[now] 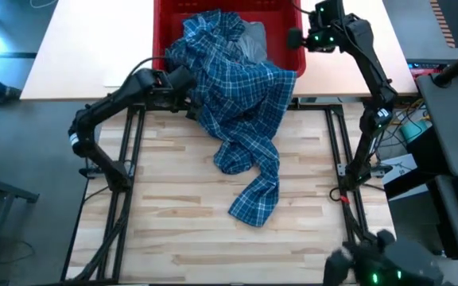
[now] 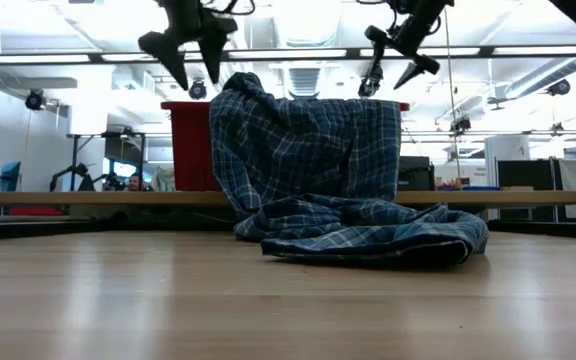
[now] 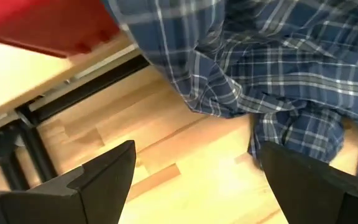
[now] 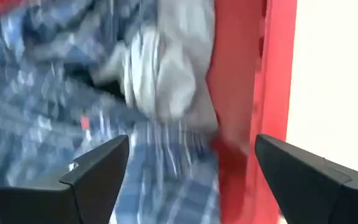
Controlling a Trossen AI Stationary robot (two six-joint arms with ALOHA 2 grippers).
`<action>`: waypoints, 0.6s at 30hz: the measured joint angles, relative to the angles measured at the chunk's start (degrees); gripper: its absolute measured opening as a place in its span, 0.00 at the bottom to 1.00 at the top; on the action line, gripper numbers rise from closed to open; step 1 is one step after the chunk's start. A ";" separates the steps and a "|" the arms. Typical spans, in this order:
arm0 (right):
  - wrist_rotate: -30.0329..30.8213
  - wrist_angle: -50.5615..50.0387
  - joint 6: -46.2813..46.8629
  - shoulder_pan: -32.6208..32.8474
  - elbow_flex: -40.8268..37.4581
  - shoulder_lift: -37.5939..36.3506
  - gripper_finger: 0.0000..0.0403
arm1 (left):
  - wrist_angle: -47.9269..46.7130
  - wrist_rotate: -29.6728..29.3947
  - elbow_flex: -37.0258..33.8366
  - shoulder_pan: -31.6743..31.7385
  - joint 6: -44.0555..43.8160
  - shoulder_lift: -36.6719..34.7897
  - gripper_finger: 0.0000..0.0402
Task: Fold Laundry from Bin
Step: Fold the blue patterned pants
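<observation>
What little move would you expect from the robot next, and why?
Probably the left gripper drops onto the blue-and-white plaid shirt and closes: its fingers are open and empty beside the cloth, which hangs half out of the red plastic bin onto the table.

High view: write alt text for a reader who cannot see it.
A blue-and-white plaid shirt spills out of a red bin over its near rim and trails across the wooden table. The left gripper, open, sits beside the shirt's left edge; the right gripper, open, hangs at the bin's right wall. A grey garment shows inside the bin.
</observation>
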 joint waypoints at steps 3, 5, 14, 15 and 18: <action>3.55 -7.37 -5.02 4.96 0.02 -3.69 0.85 | 5.35 0.10 -8.60 -0.14 -1.27 -4.11 0.81; 9.47 -12.65 -6.14 10.45 -0.20 -6.48 0.85 | 9.66 0.12 -14.43 -1.07 -0.65 -8.14 0.81; 23.75 -17.90 7.68 41.04 -10.50 -16.32 0.85 | 39.02 9.07 -39.50 -12.35 7.36 -21.13 0.81; 25.12 -18.02 10.35 43.78 -12.52 -16.94 0.85 | 41.74 8.57 -41.78 -14.22 7.51 -21.01 0.80; 29.19 -17.93 19.15 51.61 -18.68 -18.31 0.85 | 48.88 6.10 -47.32 -19.52 8.77 -18.67 0.78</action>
